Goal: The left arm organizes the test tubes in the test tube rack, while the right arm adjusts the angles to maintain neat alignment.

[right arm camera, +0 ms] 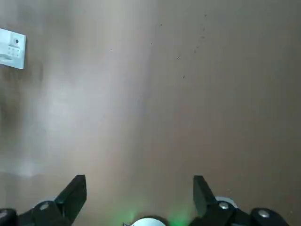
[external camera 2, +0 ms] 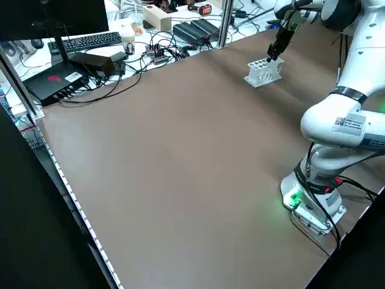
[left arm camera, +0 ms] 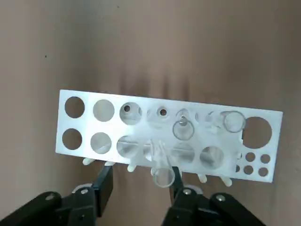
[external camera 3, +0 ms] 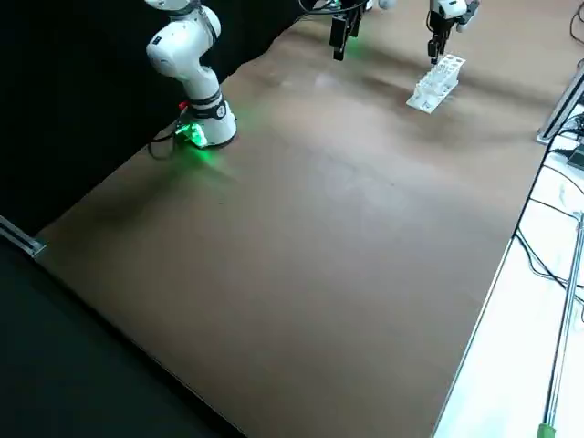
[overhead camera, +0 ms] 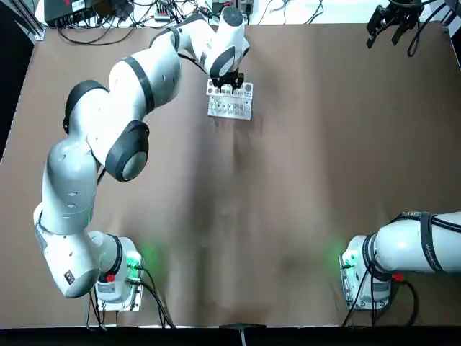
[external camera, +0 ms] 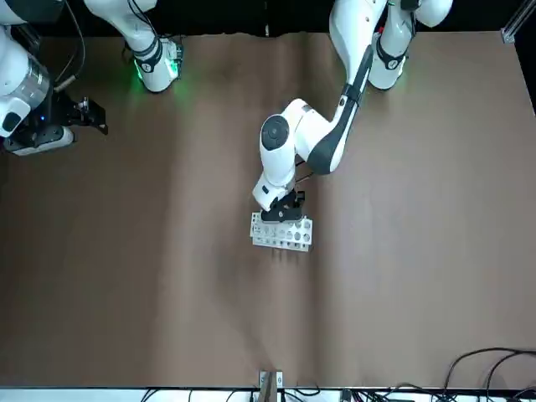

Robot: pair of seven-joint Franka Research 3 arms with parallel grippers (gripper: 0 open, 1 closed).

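Rack (left arm camera: pixel 188 108) just beyond left arm's open fingers (left arm camera: pixel 104 188).

Left hand (left arm camera: pixel 136 181) low, fingers apart; left arm (overhead camera: pixel 119 108) outstretched.

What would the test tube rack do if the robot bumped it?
The white rectangular test tube rack looks stiff, so it probably wouldn't bend. Its bottom seems flat-sided, so it would likely slide, not roll. The clear, thin-walled test tubes in it might rattle or tip.

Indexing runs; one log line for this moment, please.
left tool: open, at rack | rack: on table | tubes: in view at rack | right tool: open, away from rack
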